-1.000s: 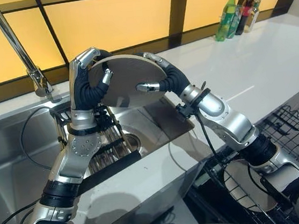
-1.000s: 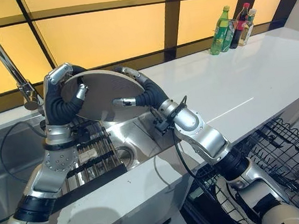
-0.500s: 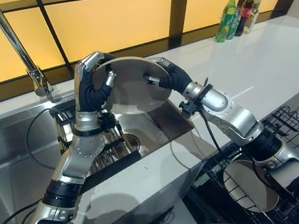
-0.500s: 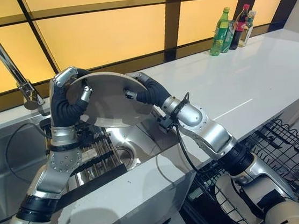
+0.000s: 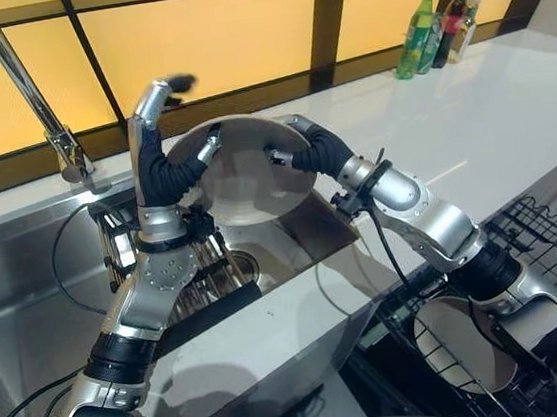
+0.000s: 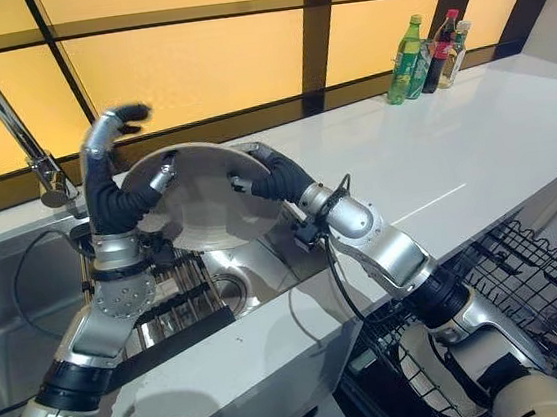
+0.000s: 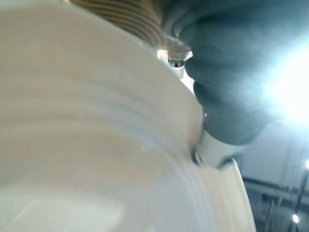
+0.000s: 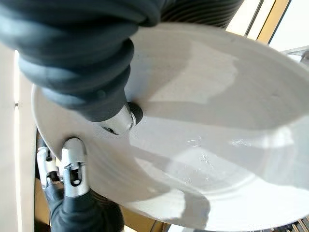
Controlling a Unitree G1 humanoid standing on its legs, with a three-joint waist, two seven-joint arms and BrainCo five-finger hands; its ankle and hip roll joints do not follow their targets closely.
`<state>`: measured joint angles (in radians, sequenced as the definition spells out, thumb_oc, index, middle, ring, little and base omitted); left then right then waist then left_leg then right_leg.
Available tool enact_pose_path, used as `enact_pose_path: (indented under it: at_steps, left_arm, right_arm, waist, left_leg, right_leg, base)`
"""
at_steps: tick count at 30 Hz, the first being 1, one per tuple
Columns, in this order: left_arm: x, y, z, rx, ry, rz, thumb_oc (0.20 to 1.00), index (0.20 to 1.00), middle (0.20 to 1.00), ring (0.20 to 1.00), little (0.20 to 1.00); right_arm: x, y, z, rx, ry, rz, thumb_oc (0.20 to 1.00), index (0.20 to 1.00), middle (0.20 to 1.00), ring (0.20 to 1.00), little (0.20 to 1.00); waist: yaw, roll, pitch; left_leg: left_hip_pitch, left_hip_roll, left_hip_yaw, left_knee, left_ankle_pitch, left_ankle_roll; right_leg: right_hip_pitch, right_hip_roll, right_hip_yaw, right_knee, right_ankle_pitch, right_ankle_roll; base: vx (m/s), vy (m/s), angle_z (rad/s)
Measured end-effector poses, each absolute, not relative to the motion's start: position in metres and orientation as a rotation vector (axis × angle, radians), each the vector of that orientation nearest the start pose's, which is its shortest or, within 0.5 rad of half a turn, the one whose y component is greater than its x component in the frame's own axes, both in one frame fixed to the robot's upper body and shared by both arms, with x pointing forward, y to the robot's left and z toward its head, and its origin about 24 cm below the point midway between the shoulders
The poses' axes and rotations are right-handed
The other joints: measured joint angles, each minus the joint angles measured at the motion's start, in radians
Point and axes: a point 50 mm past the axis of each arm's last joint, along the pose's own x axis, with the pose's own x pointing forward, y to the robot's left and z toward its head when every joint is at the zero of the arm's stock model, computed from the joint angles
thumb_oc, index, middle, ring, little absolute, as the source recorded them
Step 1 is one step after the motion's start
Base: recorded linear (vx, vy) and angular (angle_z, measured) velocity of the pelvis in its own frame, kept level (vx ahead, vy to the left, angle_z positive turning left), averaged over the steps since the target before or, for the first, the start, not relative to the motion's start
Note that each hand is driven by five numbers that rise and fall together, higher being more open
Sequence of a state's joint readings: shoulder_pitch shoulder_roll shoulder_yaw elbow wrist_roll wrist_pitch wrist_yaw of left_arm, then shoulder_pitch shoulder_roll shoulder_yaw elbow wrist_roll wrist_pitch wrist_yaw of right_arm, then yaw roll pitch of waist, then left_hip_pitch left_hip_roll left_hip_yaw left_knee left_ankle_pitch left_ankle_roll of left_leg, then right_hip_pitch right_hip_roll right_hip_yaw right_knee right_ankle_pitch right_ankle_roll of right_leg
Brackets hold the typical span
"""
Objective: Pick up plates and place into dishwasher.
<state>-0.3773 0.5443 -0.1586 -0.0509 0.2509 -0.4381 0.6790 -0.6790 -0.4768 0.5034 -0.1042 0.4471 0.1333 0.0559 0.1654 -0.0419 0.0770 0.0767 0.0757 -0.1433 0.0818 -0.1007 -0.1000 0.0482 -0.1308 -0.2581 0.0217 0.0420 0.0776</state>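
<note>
You have the plate up in the air above the sink, tilted, with its hollow side facing you. Your right hand grips its rim on the side toward the bottles, thumb pressed on the inner face and fingers curled round the back edge. Your left hand is at the plate's opposite rim, on the faucet side: its thumb touches the plate's edge, while the fingers are raised and bent over at the top, apart from the plate. Beside the sink, below your right arm, the dishwasher rack stands pulled out, and another plate already sits in it. The white worktop runs from the sink to the bottles
</note>
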Motion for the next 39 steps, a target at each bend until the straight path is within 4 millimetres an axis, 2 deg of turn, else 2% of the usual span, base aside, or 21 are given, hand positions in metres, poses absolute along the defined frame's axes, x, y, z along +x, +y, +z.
enact_pose_path:
  at_steps: [3,5,7,9,11,13,14,15,22,29,37,39]
  left_arm:
    - [0.270,0.194,0.211,0.409,-1.059,0.402,1.000,1.000,1.000,1.000,1.000]
    - [0.268,0.210,0.219,0.356,-1.066,0.518,1.000,1.000,1.000,1.000,1.000]
    - [0.264,0.229,0.226,0.316,-1.065,0.635,1.000,1.000,1.000,1.000,1.000]
    - [0.259,0.244,0.231,0.275,-1.068,0.728,1.000,1.000,1.000,1.000,1.000]
    - [0.255,0.255,0.234,0.246,-1.069,0.792,1.000,1.000,1.000,1.000,1.000]
    - [0.253,0.261,0.235,0.232,-1.065,0.818,1.000,1.000,1.000,1.000,1.000]
    - [0.253,0.262,0.234,0.236,-1.060,0.822,1.000,1.000,1.000,1.000,1.000]
    - [0.253,0.262,0.235,0.246,-1.055,0.821,1.000,1.000,1.000,1.000,1.000]
    - [0.252,0.276,0.227,0.327,-0.983,0.848,1.000,1.000,1.000,1.000,1.000]
    - [0.235,0.307,0.201,0.422,-0.813,0.936,1.000,1.000,1.000,1.000,1.000]
    - [0.231,0.317,0.192,0.443,-0.753,0.925,1.000,1.000,1.000,1.000,1.000]
    - [0.230,0.319,0.190,0.455,-0.741,0.926,1.000,1.000,1.000,1.000,1.000]
  right_arm:
    - [0.304,-0.072,0.204,-0.242,-0.435,0.645,0.200,0.200,0.200,0.200,0.200]
    - [0.307,-0.089,0.207,-0.270,-0.461,0.543,0.200,0.200,0.200,0.200,0.200]
    - [0.310,-0.114,0.205,-0.348,-0.451,0.441,0.200,0.200,0.200,0.200,0.200]
    - [0.312,-0.147,0.204,-0.379,-0.427,0.326,0.200,0.200,0.200,0.200,0.200]
    - [0.312,-0.179,0.198,-0.405,-0.391,0.195,0.200,0.200,0.200,0.200,0.200]
    - [0.309,-0.201,0.194,-0.430,-0.366,0.107,0.200,0.200,0.200,0.200,0.200]
    - [0.308,-0.208,0.193,-0.442,-0.362,0.075,0.200,0.200,0.200,0.200,0.200]
    - [0.305,-0.215,0.192,-0.459,-0.364,0.043,0.200,0.200,0.200,0.200,0.200]
    - [0.300,-0.248,0.195,-0.546,-0.410,-0.221,0.200,0.200,0.200,0.200,0.200]
    - [0.265,-0.301,0.166,-0.642,-0.295,-0.479,0.200,0.200,0.200,0.200,0.200]
    - [0.246,-0.341,0.123,-0.800,-0.065,-0.605,0.200,0.200,0.200,0.200,0.200]
    - [0.240,-0.346,0.114,-0.845,-0.017,-0.622,0.200,0.200,0.200,0.200,0.200]
  waist:
    - [-0.020,0.000,0.000]
    - [-0.031,-0.001,-0.001]
    - [-0.040,-0.002,-0.001]
    - [-0.044,-0.002,-0.001]
    - [-0.055,-0.001,-0.001]
    - [-0.074,0.001,0.001]
    - [-0.072,0.003,0.002]
    - [-0.092,0.004,0.003]
    - [-0.160,0.022,0.014]
    - [-0.176,0.041,0.033]
    - [-0.182,0.038,0.055]
    - [-0.179,0.029,0.068]
  left_leg:
    - [0.002,0.001,0.006,-0.002,0.000,0.000]
    - [0.000,0.007,0.010,-0.007,0.000,0.001]
    - [0.003,0.006,0.030,-0.009,0.000,0.001]
    - [0.010,0.007,0.045,-0.012,0.000,0.001]
    - [0.024,0.009,0.061,-0.021,0.000,0.001]
    - [0.034,0.010,0.073,-0.031,0.000,0.001]
    - [0.038,0.013,0.085,-0.037,0.000,0.001]
    - [0.048,0.015,0.090,-0.042,0.000,0.001]
    - [0.089,0.025,0.149,-0.074,0.000,0.001]
    - [0.123,0.030,0.198,-0.103,0.000,0.002]
    - [0.116,0.010,0.224,-0.102,-0.001,0.015]
    - [0.083,-0.003,0.224,-0.079,-0.004,0.019]
  right_leg:
    - [-0.002,0.000,0.003,0.000,0.000,0.000]
    - [-0.004,-0.002,0.003,-0.002,0.000,0.001]
    - [-0.010,0.002,0.013,-0.001,0.000,0.000]
    - [-0.018,0.004,0.026,-0.001,0.002,0.000]
    - [-0.016,0.006,0.039,-0.002,0.002,0.000]
    - [-0.017,0.009,0.050,-0.003,0.003,0.001]
    - [-0.017,0.011,0.060,-0.004,0.003,0.001]
    - [-0.015,0.014,0.064,-0.006,0.003,0.000]
    - [-0.018,0.034,0.121,-0.025,0.018,-0.003]
    - [-0.020,0.048,0.173,-0.026,0.026,-0.006]
    - [-0.058,0.041,0.209,-0.009,0.035,0.004]
    - [-0.105,0.032,0.215,0.036,0.035,0.002]
  base:
    - [-0.01,0.002,-0.01]
    - [-0.02,0.016,-0.01]
    - [-0.04,0.030,-0.12]
    - [0.02,0.012,-0.20]
    - [0.03,-0.004,-0.19]
    - [0.03,-0.023,-0.19]
    - [0.03,-0.036,-0.25]
    - [0.03,-0.042,-0.21]
    - [0.05,-0.025,-0.27]
    - [0.09,0.007,-0.21]
    - [0.05,0.056,-0.17]
    - [0.01,0.044,-0.08]
